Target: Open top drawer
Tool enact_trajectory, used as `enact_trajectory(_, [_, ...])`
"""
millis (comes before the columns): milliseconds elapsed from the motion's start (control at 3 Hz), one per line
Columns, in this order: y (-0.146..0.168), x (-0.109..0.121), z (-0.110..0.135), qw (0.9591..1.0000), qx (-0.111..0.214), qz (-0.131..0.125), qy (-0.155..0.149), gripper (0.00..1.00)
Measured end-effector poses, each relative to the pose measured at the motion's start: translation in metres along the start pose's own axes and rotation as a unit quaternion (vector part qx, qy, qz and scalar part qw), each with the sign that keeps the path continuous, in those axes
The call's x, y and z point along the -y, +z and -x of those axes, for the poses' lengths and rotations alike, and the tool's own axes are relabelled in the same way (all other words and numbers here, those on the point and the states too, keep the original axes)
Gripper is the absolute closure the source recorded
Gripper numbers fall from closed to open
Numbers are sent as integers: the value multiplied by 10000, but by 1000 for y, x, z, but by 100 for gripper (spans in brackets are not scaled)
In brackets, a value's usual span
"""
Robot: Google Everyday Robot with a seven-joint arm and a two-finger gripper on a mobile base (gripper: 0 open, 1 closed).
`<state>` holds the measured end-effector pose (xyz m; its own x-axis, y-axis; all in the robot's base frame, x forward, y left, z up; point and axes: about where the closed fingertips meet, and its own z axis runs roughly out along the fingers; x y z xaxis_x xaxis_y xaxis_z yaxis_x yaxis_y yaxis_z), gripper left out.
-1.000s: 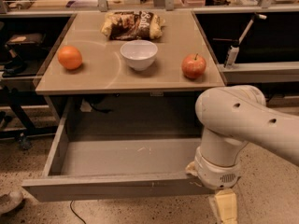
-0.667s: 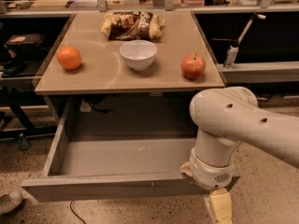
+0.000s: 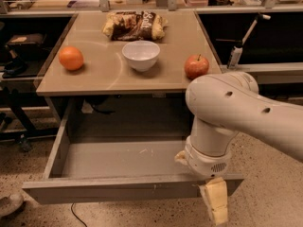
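Hanging over the right end of the top drawer's (image 3: 109, 191) front, the gripper (image 3: 214, 203) hides its spread; we cannot tell. Drawer sits well out below the table (image 3: 109, 77). Risk, we judge: extra pull overruns the slides or snags the arm.

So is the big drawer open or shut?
Open. The top drawer is pulled far out from under the table, its grey inside showing; the gripper sits at its front edge.

Grey top drawer (image 3: 109, 189), white scuffs; cream gripper (image 3: 215, 205) at its front; white bowl (image 3: 141, 55); red apple (image 3: 196, 66).
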<state>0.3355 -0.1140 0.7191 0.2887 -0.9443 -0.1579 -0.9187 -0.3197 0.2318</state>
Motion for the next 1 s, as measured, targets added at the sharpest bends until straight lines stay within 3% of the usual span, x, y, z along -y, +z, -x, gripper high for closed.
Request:
enact_trajectory(667, [13,23,2,9995,-296,86,-37,0])
enact_trajectory(1000, [39,35,-3,9982,-510,296,58,0])
